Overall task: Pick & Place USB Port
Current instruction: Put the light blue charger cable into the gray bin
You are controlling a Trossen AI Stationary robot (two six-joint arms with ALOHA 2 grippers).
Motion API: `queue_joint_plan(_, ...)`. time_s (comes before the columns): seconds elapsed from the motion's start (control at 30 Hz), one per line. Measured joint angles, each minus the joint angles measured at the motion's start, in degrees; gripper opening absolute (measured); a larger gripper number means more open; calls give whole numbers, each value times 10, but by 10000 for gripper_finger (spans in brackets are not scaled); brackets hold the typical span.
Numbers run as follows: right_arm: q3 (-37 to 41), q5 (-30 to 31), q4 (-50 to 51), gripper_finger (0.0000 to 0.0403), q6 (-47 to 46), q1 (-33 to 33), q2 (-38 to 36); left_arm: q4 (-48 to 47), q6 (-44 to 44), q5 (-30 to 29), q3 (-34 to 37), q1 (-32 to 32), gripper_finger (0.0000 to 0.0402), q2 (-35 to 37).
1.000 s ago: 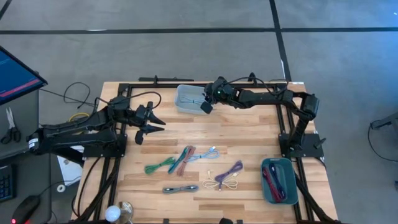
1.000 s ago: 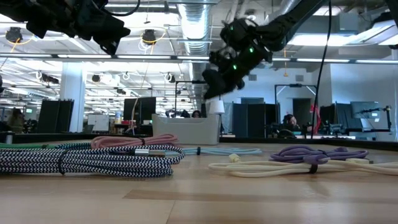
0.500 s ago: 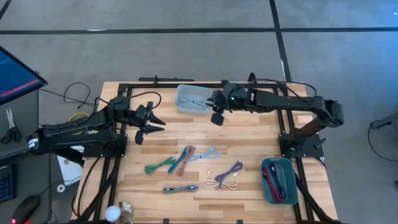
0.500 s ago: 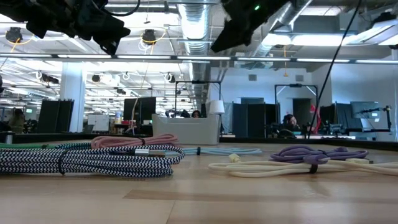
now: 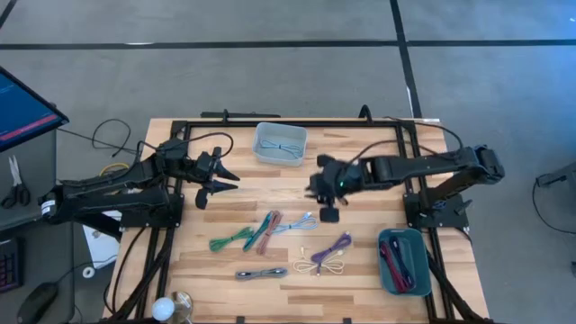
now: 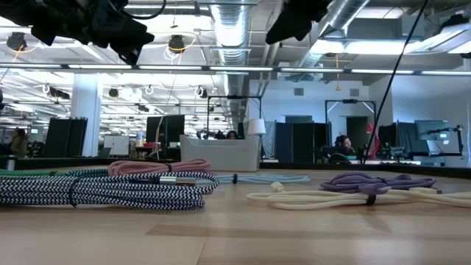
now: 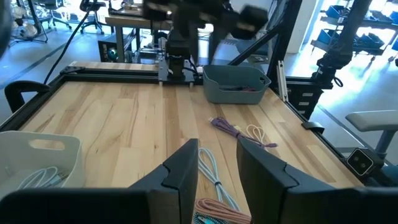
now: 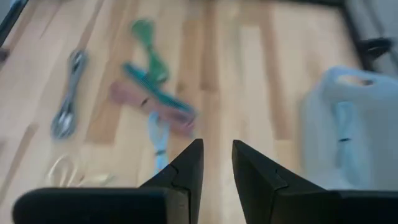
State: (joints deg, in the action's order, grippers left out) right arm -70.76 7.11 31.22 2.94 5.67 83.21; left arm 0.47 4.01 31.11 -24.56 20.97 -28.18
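Observation:
Several coiled USB cables lie on the wooden table: green (image 5: 230,239), teal and pink (image 5: 265,230), light blue (image 5: 302,221), purple (image 5: 333,247), cream (image 5: 329,266) and grey (image 5: 261,273). A pale grey bin (image 5: 280,143) near the far edge holds one light blue cable (image 8: 344,134). My right gripper (image 5: 329,213) (image 8: 217,144) hangs open and empty above the table, just right of the light blue cable. My left gripper (image 5: 231,181) (image 7: 217,143) waits open over the table's left part.
A teal bin (image 5: 402,260) with a red and a dark blue cable sits at the near right corner. A black frame (image 5: 297,118) rims the table. Bare wood lies between the pale bin and the cables. Off the table's left side stand a monitor (image 5: 22,108) and scissors (image 5: 13,183).
My right gripper has swung away from the pale grey bin toward the near edge and a little to the right, and now hangs over the middle of the table beside the cables. The left arm and the cables have stayed where they were.

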Motion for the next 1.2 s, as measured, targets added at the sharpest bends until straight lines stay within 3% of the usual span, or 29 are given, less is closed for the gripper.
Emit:
queue_joint_plan(0.3, 0, 0, -11, 77, -2, 64, 69, 0, 0, 0, 0, 0, 110, 0)
queue_joint_plan(0.77, 1, -1, 48, 77, -63, 67, 217, 0, 0, 0, 0, 0, 110, -1)
queue_joint_plan(1.2, 0, -28, 52, 77, -75, 66, 239, 0, 0, 0, 1, 0, 110, -5)
